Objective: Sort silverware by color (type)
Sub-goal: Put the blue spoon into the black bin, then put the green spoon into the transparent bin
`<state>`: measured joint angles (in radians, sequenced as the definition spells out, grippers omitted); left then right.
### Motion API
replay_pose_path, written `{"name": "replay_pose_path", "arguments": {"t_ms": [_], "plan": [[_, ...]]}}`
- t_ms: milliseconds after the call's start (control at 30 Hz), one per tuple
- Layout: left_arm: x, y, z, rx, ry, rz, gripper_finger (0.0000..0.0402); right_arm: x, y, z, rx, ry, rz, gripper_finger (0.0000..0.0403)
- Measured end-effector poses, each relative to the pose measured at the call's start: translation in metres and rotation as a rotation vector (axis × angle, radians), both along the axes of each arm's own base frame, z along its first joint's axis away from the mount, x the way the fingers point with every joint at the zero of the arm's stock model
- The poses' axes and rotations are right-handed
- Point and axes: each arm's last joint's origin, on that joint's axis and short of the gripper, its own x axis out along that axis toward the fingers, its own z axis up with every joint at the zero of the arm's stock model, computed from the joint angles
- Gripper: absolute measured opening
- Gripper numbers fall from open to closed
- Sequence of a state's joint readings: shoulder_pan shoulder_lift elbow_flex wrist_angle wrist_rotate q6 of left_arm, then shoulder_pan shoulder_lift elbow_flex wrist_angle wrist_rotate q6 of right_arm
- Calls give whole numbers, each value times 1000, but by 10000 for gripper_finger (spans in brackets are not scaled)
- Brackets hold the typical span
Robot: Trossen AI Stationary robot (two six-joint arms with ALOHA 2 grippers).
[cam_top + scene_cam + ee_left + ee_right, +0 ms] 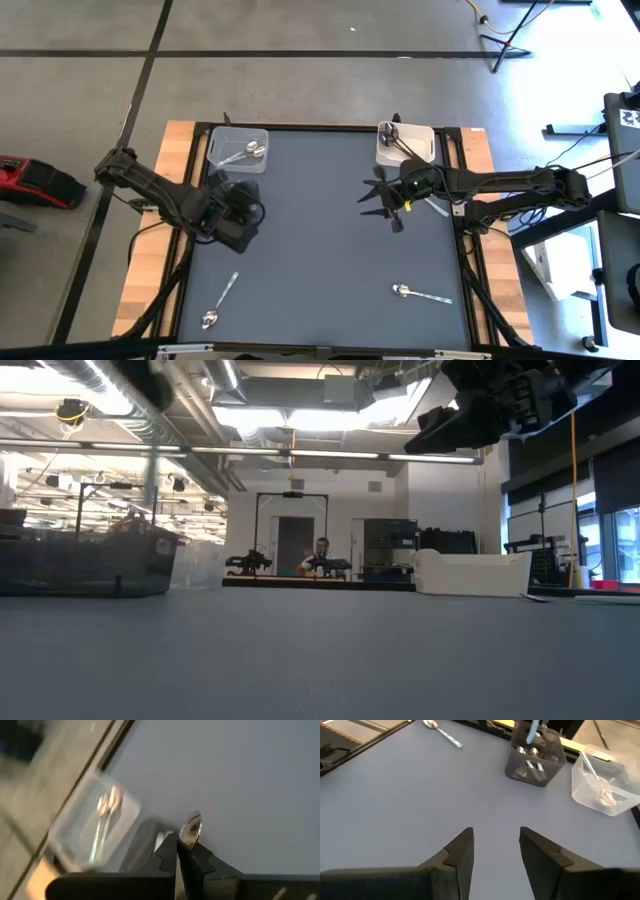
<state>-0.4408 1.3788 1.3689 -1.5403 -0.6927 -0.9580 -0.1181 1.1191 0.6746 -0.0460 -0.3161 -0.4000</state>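
From above, my left fingers (238,208) hang over the grey surface (320,250) just below the clear bin (237,148), which holds silver spoons (250,152). My right fingers (378,200) hover spread apart near the white bin (404,145) of dark utensils (397,143). Two spoons lie loose: one (218,303) at the near left, one (420,294) at the near right.

In the low view, the white bin (470,572) sits far right.

At my left wrist, my fingers (182,857) are clamped on a spoon (190,830).

At my right wrist, my fingers (495,851) stand apart, holding nothing.
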Motion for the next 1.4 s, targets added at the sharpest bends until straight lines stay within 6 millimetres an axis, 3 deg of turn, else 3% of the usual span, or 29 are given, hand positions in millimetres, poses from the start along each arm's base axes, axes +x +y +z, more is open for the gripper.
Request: {"name": "replay_pose_path", "arguments": {"t_ms": [200,467,633,900,1033,1200,1400], "plan": [[-7,2,-26,-99,124,91,4,8,-1,-6,3,0,9,147],[-17,19,-69,-214,369,215,5,20,-2,-15,2,-3,9,147],[-16,27,-79,-222,373,252,22,22,-3,-17,-18,-7,8,147],[-12,31,-75,-256,351,276,100,22,-3,-17,-21,-6,9,147],[-2,18,-61,-309,240,207,114,22,-3,-17,-20,-6,9,147],[9,-13,-44,-432,37,107,113,22,-3,-17,-17,-5,7,147],[7,-59,-50,-640,-93,114,113,22,-3,-17,-20,-9,8,147]]}}
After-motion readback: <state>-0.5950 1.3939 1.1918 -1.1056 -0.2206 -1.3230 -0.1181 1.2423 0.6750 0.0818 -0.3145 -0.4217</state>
